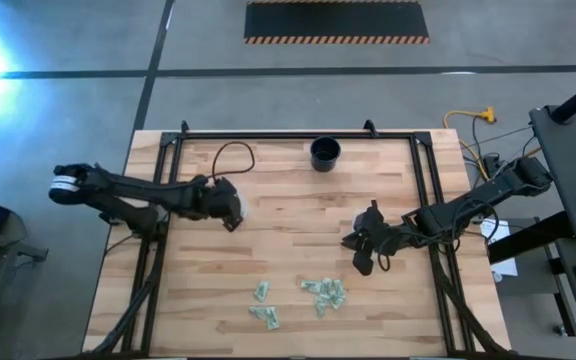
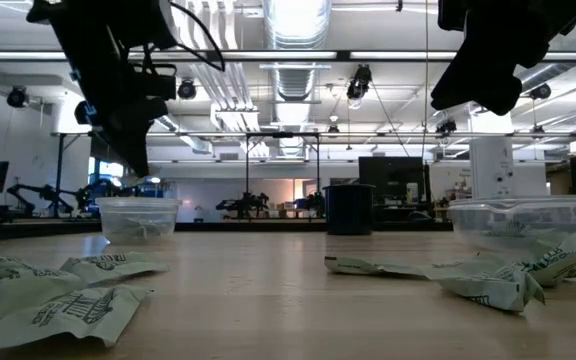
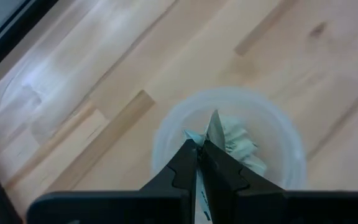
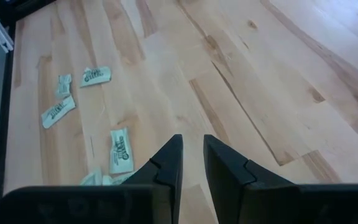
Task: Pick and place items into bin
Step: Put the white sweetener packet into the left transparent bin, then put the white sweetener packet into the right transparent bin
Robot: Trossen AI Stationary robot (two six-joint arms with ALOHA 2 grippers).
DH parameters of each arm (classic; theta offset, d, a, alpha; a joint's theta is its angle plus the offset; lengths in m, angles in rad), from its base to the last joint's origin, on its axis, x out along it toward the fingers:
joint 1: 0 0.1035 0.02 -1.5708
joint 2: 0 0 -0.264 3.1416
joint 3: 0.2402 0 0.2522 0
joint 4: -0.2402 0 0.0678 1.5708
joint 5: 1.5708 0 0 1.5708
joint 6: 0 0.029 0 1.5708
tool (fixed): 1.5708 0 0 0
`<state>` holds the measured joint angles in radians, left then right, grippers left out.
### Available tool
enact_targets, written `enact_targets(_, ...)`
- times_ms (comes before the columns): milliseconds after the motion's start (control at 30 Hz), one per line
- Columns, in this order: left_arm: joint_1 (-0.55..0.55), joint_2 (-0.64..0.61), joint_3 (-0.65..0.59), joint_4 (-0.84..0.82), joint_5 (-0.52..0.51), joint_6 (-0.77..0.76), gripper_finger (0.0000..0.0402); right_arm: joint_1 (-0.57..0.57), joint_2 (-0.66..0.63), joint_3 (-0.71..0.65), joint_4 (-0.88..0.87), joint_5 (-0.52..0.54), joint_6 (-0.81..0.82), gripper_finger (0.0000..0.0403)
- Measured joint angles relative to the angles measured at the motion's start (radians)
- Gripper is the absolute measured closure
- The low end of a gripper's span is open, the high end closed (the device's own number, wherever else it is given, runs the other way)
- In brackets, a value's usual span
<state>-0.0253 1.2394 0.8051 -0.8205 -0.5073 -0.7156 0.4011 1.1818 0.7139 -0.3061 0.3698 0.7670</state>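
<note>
Pale green and white packets lie in loose groups near the table's front edge point(image 1: 324, 292) point(image 1: 265, 305) point(image 2: 68, 300). My left gripper point(image 3: 201, 144) point(image 1: 233, 218) hangs over a clear tub point(image 3: 229, 146) point(image 2: 138, 218) at mid-left, shut on one packet; more packets point(image 3: 241, 144) lie inside the tub. My right gripper point(image 4: 191, 140) point(image 1: 363, 255) hovers nearly shut at mid-right, above bare wood, with nothing between its fingers. Several packets point(image 4: 122, 150) point(image 4: 58, 112) lie on the table ahead of it. My left gripper pinches one packet between its two fingers. The packet stands edge-on in the hold, and a thin pale tip point(image 3: 215, 124) sticks out past the fingertips. The fingers slant down from the table's left side. The packet is lifted clear, above the tub's open mouth.
A dark round cup point(image 1: 325, 153) point(image 2: 348, 208) stands at the far edge. A second clear tub point(image 2: 518, 220) sits at the right, under my right arm. A black cable point(image 1: 230, 155) loops at far left. Black frame rails point(image 1: 423, 190) border the table.
</note>
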Motion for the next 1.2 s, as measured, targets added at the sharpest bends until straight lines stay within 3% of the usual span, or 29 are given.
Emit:
enact_targets(733, 0.031, 0.013, -0.009, 0.024, 0.008, 0.030, 0.0396, 0.000, 0.000, 0.000, 0.001, 0.000, -0.007, 0.0346)
enact_targets(1200, 0.032, 0.013, 0.002, 0.034, 0.035, 0.044, 0.0300, 0.005, 0.000, 0.000, 0.034, -0.020, -0.017, 0.0346)
